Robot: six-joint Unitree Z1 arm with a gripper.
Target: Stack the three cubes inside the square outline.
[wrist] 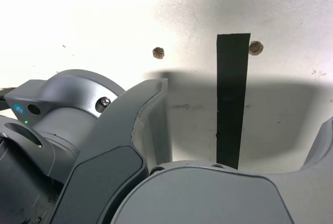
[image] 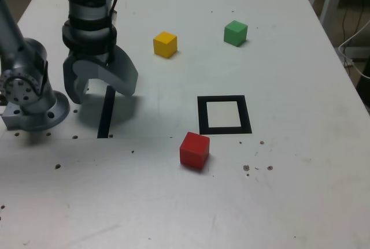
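Hand [image: 99, 90] spread wide and empty, hanging just above the table [image: 300, 203] at the exterior view's left, over the far end of the straight black tape strip [image: 106, 113]; wrist view shows the same strip [wrist: 232, 99] running between the parted jaws, nothing gripped.

Red cube [image: 194, 150] nearest the camera, resting just beside the lower-left corner of the square outline [image: 224, 114], apart from the tape by a sliver or perhaps touching it; hard to tell. Yellow cube [image: 165, 44] farther back, well apart from the outline. Green cube [image: 236, 33] farther still, toward the exterior view's right. Outline interior bare, so no cube placed yet.

Likely rigid and light, all three: small solid blocks with flat faces and crisp edges, probably wood or plastic, not fragile. Smooth painted sides perhaps a little slippery, so worth a square pinch on two opposite vertical faces, centred, jaws parallel to those faces. Red cube sitting slightly turned relative to the outline, so probably calling for a wrist twist before closing. Risk on a corner-to-corner pinch: cube rotating or popping out. Gentle, level release needed when stacking, since a light block tips or skids off easily.
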